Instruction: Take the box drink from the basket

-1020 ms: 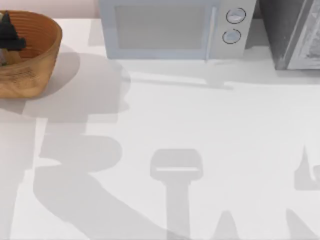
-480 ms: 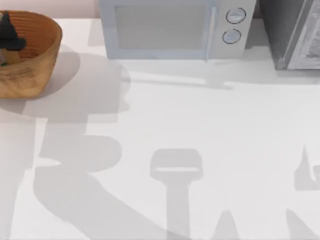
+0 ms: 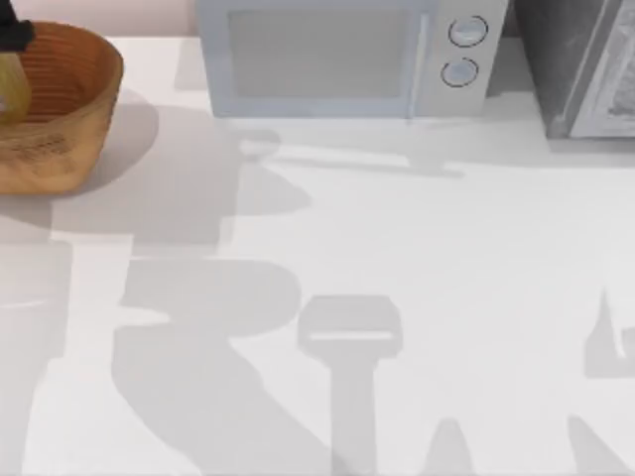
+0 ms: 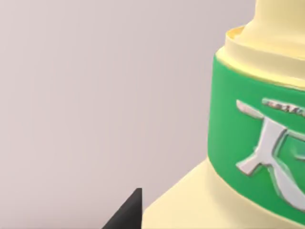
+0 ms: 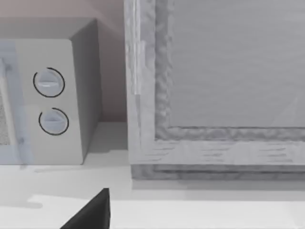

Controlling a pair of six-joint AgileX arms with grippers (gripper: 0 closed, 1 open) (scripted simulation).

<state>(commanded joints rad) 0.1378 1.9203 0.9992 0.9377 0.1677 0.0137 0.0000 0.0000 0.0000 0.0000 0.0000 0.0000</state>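
The round woven basket stands at the table's far left, tan outside and orange-brown inside. At the top view's left edge, the pale yellow box drink hangs over the basket's inside. My left gripper is shut on its upper part. In the left wrist view the box drink sits very close, showing its green band and cream body, with one dark fingertip beside it. A dark fingertip of my parked right arm shows in the right wrist view.
A grey microwave stands at the back middle, also seen as the microwave from the right wrist. A large grey appliance fills the back right corner. Arm shadows cross the white table.
My left gripper has risen out of the basket with the box drink in it and shifted toward the view's far left edge. The arm's shadow has slid rightward across the table.
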